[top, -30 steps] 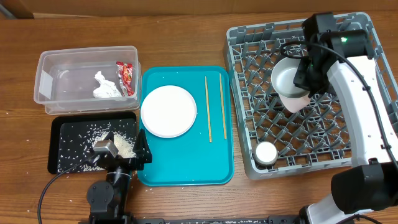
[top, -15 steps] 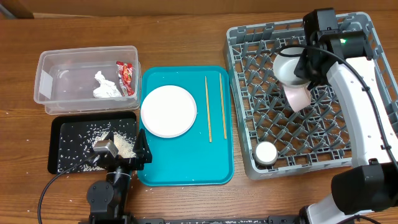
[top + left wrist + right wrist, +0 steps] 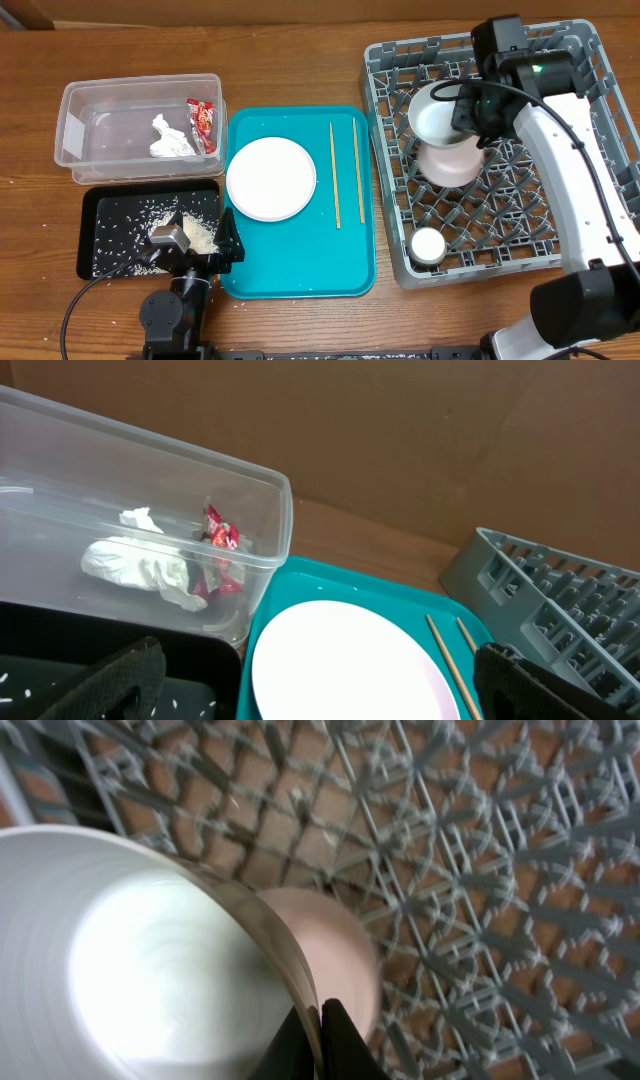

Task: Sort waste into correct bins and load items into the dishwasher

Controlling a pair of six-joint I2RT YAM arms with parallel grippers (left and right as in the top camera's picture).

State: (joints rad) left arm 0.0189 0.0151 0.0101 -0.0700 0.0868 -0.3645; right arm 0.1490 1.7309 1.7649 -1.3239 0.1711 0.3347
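Pink cup (image 3: 447,165) just swung left across the rack (image 3: 530,220), mouth still tilted; right gripper (image 3: 465,108) clamped on its rim; racking looks close.

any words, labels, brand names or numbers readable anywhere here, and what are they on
No text can be read in any view.
Red wrapper in the clear bin: some print on it, too small and blurred to read.
Pink bowl, white plate, teal tray, dish rack: no markings visible.
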